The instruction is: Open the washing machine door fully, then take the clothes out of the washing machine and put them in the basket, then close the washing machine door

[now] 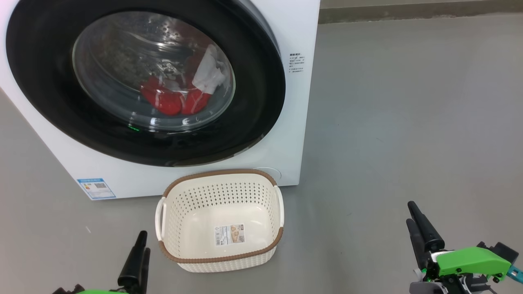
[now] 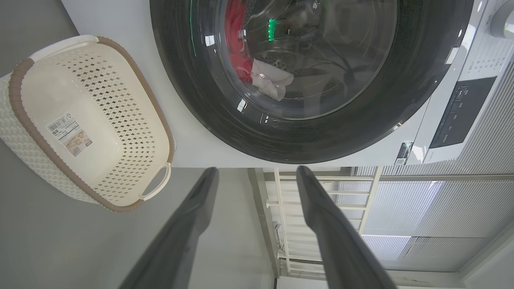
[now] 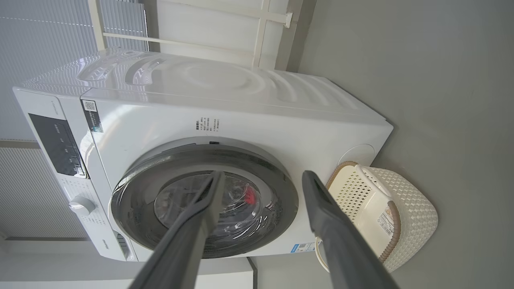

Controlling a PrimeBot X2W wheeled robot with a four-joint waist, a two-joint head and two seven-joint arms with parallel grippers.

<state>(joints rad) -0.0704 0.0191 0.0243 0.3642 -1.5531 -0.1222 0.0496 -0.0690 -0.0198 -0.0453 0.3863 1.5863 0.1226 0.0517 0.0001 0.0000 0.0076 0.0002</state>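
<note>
The white washing machine (image 1: 298, 32) stands at the upper left. Its round black washing machine door (image 1: 49, 81) stands slightly ajar. Through the glass window I see the red and white clothes (image 1: 169, 102) in the drum. The cream basket (image 1: 220, 173) with a brown rim sits on the floor just in front of the machine, with nothing in it but a paper label. My left gripper (image 1: 143, 243) hangs low, left of the basket, and my right gripper (image 1: 410, 213) is well to the basket's right. The left gripper (image 2: 257, 170) and the right gripper (image 3: 263, 174) are both open, holding nothing.
Bare grey floor (image 1: 408, 122) spreads to the right of the machine up to a wall skirting (image 1: 408, 10). A blue label (image 1: 96, 188) marks the machine's lower front corner. The control panel and knob (image 3: 82, 204) sit at the top of its front, with a white window frame (image 3: 261, 36) behind.
</note>
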